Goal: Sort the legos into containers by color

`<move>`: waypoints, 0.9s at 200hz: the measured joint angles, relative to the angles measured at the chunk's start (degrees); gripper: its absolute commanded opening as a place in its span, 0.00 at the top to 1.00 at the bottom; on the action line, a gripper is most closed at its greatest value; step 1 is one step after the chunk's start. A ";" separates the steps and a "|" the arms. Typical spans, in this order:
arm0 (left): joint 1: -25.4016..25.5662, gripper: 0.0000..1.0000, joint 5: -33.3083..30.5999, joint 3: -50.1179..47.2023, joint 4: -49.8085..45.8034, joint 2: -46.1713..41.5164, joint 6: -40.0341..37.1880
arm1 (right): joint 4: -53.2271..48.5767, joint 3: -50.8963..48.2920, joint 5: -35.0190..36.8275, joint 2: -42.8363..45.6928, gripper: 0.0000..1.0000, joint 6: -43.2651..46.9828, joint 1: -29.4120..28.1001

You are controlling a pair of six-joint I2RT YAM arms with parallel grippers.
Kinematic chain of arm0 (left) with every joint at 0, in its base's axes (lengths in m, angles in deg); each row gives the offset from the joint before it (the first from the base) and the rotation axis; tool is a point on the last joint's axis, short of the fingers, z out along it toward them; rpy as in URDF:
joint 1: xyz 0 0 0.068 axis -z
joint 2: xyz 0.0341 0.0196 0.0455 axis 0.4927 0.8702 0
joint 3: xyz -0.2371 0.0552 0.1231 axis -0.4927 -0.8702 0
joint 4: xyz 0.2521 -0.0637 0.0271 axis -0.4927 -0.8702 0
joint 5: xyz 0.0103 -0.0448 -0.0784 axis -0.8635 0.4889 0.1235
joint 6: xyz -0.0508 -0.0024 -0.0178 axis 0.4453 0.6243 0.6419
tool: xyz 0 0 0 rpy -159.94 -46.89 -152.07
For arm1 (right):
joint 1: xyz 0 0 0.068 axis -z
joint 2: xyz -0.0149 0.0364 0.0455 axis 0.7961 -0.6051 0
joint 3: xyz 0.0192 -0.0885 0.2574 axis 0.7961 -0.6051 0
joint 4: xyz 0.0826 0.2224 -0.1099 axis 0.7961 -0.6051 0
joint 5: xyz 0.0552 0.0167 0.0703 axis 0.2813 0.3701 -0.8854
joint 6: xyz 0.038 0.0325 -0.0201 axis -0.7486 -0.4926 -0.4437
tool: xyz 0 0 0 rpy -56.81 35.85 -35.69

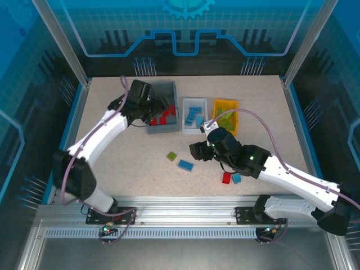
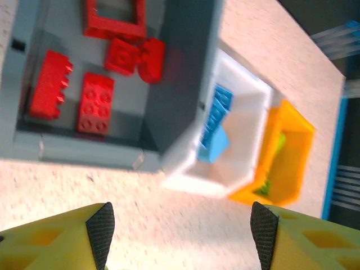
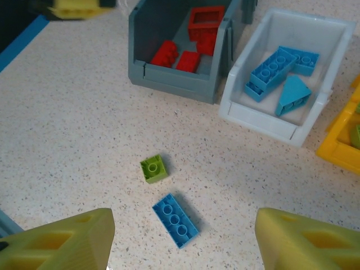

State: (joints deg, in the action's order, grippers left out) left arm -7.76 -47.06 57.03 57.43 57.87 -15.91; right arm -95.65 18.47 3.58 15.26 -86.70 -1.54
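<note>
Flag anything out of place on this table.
Nothing looks damaged or mis-sorted. Four bricks lie loose on the table: a green brick and a blue brick mid-table, a red brick and a light blue brick beside the right arm.

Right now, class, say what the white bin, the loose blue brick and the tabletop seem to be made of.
White bin: likely moulded plastic, with smooth, faintly glossy walls.
Loose blue brick: hard plastic, with its hollow underside up and a slight sheen.
Tabletop: speckled beige, matte; laminate or a stone-like composite, cannot tell which.
</note>
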 measured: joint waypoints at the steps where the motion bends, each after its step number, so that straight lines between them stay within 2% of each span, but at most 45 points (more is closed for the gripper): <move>1: 0.22 0.33 -0.02 -0.20 0.09 -0.44 -0.11 | -0.07 0.00 0.00 -0.13 0.32 0.02 -0.02; 38: 10.56 0.34 -0.55 -8.63 2.62 -16.35 -4.15 | -0.70 0.17 -1.55 -6.88 0.30 0.92 -0.20; 60: 14.08 0.35 -0.96 -14.51 2.93 -25.20 -5.25 | -0.81 1.16 -4.59 -13.73 0.27 3.06 -0.83; 104: 14.80 0.35 -4.79 -28.15 1.95 -44.48 -4.98 | -2.34 12.02 -8.98 -32.15 0.25 7.06 -1.68; 127: 14.84 0.35 -6.93 -31.36 -0.07 -54.42 -4.98 | -3.10 18.91 -9.46 -41.72 0.25 8.55 -1.62; 155: 14.84 0.35 -8.44 -31.21 -2.10 -58.82 -5.01 | -5.33 25.46 -9.42 -50.25 0.31 9.86 -1.36; 180: 14.84 0.35 -8.94 -31.17 -4.46 -58.84 -4.98 | -6.69 27.93 -9.38 -54.40 0.41 10.62 -0.48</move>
State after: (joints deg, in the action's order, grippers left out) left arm 7.08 -56.00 25.86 52.97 -0.97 -20.89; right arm -102.34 46.40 -5.80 -39.14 -76.08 -2.02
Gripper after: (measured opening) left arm 0.651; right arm 0.639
